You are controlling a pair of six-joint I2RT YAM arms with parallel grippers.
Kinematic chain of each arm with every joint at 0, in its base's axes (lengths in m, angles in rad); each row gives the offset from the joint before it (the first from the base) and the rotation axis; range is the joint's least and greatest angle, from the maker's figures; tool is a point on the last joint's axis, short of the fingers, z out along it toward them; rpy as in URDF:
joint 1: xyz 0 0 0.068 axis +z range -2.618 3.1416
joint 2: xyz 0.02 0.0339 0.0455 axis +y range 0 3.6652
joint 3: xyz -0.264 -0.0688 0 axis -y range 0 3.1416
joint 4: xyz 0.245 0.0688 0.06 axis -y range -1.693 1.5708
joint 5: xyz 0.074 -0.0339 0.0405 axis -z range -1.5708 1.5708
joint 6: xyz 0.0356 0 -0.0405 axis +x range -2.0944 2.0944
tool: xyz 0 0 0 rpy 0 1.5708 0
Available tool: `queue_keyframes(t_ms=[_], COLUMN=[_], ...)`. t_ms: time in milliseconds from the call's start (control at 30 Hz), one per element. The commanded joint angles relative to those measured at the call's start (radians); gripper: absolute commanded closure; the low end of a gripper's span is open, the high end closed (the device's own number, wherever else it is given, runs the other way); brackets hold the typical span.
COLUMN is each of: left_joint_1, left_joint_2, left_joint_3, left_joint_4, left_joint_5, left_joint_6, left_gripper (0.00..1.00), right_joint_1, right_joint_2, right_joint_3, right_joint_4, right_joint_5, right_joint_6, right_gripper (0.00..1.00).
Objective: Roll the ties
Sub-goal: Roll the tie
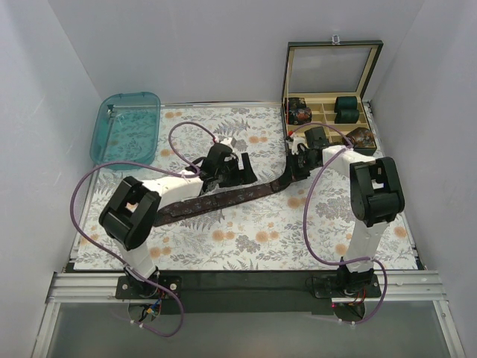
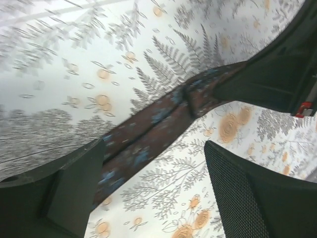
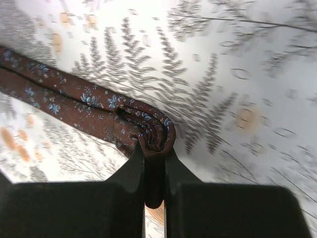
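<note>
A dark brown tie (image 1: 223, 200) with small pale blue flowers lies as a long strip slanting across the floral mat. My right gripper (image 1: 293, 167) is at its far right end. In the right wrist view the gripper (image 3: 154, 148) is shut on the tie's (image 3: 89, 104) folded-over end, which bunches between the fingertips. My left gripper (image 1: 235, 170) hovers over the strip's middle. In the left wrist view it (image 2: 158, 198) stands open, with the tie (image 2: 148, 134) running past the left finger (image 2: 74, 188) and nothing held. The right gripper's dark body (image 2: 277, 64) shows at the upper right of that view.
A teal plastic tray (image 1: 127, 128) sits at the back left. At the back right an open compartment box (image 1: 328, 112) holds dark teal rolled bundles (image 1: 346, 109) and other rolled ties. The floral mat (image 1: 246, 239) covers the table, and purple cables loop from both arms.
</note>
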Motion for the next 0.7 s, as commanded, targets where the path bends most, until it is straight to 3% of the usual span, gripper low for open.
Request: queue_keyframes(t_ms=[0,200,333,667], left_joint_1=[0.022,0.038,0.041,0.045], left_joint_2=[-0.103,-0.192,-0.243,-0.315], left_joint_3=[-0.016,-0.09,-0.145,-0.206], left_joint_4=[-0.098,-0.187,-0.222,-0.264], left_joint_5=[-0.108,-0.155,-0.169,-0.157], left_joint_6=[0.105,0.137,0.133,0.099], left_gripper=[0.24,0.24,0.24,0.25], right_joint_1=[-0.006,0.051,0.109,0.285], right_joint_2=[-0.038,-0.041,-0.033,0.036], right_joint_3=[0.083,0.206,0.246,0.303], right_joint_4=[-0.21,-0.352,-0.395,-0.464], right_joint_5=[0.243,0.501,0.752,1.268], right_joint_6=[-0.13,-0.181,-0.186,-0.1], right_gripper=[0.99,0.99,0.99,0.99])
